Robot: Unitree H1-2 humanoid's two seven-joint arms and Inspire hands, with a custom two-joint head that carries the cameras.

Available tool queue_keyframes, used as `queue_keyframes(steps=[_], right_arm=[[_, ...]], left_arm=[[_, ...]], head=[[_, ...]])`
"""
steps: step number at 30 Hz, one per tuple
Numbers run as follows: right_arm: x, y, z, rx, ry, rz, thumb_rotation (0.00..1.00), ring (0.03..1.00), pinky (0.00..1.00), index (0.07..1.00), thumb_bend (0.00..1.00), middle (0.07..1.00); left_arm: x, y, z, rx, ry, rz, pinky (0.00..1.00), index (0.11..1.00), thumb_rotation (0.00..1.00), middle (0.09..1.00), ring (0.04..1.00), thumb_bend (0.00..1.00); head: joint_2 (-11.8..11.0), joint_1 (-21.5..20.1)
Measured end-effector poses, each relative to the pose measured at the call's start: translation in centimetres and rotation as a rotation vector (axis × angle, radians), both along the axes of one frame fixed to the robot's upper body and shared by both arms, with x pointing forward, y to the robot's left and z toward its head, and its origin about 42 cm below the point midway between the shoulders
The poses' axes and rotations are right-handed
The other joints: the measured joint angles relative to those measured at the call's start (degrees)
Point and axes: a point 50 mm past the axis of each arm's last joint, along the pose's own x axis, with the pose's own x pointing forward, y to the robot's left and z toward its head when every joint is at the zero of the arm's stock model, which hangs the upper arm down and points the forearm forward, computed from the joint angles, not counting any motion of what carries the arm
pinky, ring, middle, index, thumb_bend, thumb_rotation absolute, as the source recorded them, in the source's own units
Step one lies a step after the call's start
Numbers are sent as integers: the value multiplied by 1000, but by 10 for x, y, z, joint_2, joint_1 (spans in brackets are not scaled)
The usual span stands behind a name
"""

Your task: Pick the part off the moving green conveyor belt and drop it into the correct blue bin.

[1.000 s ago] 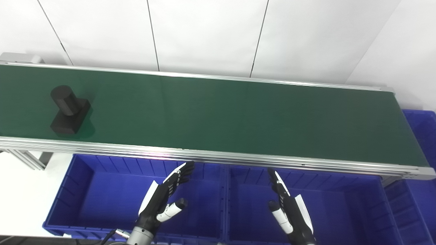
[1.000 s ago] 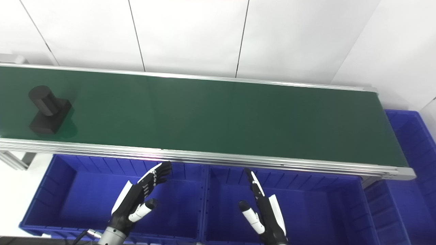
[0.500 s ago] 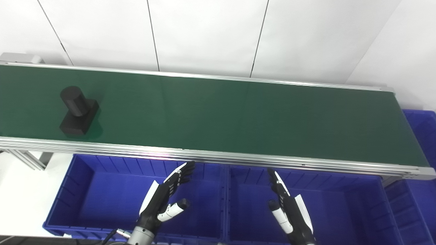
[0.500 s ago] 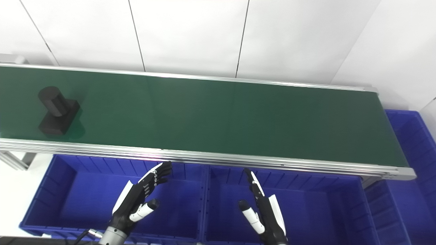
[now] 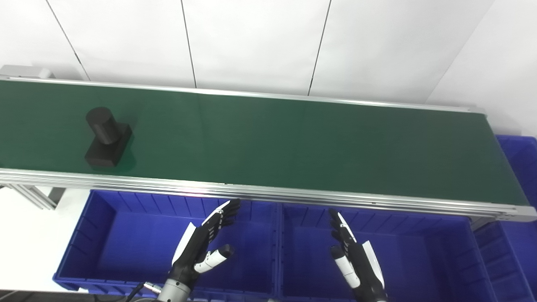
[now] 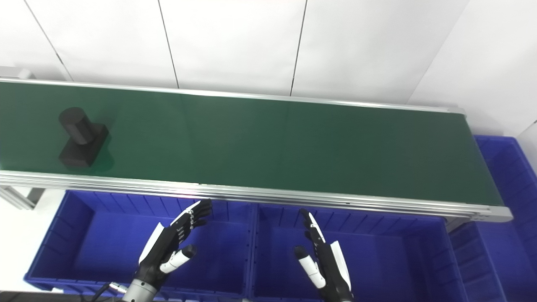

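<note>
A black part (image 5: pixel 107 137), a short cylinder standing on an oblong block, rides the green conveyor belt (image 5: pixel 293 142) near its left end. Below the belt's front rail, my left hand (image 5: pixel 201 247) hovers open over the left blue bin (image 5: pixel 105 226), fingers stretched toward the belt. My right hand (image 5: pixel 356 262) is open too, held over the middle blue bin (image 5: pixel 440 251). Both hands are empty and well to the right of the part.
A third blue bin (image 5: pixel 520 155) sits past the belt's right end. The belt's silver front rail (image 5: pixel 268 193) runs between the hands and the belt. A metal frame leg (image 5: pixel 31 195) stands at lower left, white wall panels behind.
The black part has travelled rightward along the belt. The left thumb has shifted slightly and the right hand has dipped a little; both stay open.
</note>
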Motion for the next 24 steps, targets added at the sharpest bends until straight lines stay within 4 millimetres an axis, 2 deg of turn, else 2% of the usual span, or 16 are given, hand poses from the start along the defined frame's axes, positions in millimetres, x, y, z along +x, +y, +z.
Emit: queue_keyframes(steps=[2,5,8,9,10,13,16,19,21,24], right_arm=[[-1,0,-2,2,-4,3,982,956,906,971,719,976],[-3,-3,-6,7,-8,5,981,962,914,973,713,980],[-5,-7,-7,-1,-7,2,993,964,921,974,712,979],[-5,-9,-7,-4,-6,-1,995,965,922,974,711,979],[-6,-10,-7,-5,-6,-3,998,965,919,981,707,984],[-7,-13,-10,3,-1,-9,1000,952,894,986,717,982],[-8,-15,-16,2,6,-7,1000,959,909,990,720,985],[-9,-18,-20,2,-3,-3,1000,974,934,994,722,993],[-7,-20,-22,3,-12,-2,1000,961,908,993,735,988],[-6,-22,-22,6,-30,-1,1000,972,923,995,706,994]], left_arm=[[-2,-1,-4,7,14,15,819,857,854,870,859,818],[-6,-6,-9,25,23,19,816,853,846,866,853,832],[-10,-10,-14,31,38,8,827,849,814,866,857,843],[-10,-12,-14,31,40,4,828,849,809,865,857,844],[-11,-12,-15,31,40,7,814,842,798,856,849,847],[-11,-17,-18,43,41,17,802,837,788,849,840,850],[-13,-20,-21,54,45,19,794,829,758,847,836,872],[-12,-22,-23,59,50,23,793,826,739,848,837,894],[-11,-24,-25,61,52,17,792,828,735,849,837,894],[-9,-24,-24,64,46,15,789,829,716,849,835,892]], head=[[-25,36],[-33,50],[-60,97],[-60,98],[-70,115],[-78,127],[-95,146],[-104,153],[-106,154],[-113,156]])
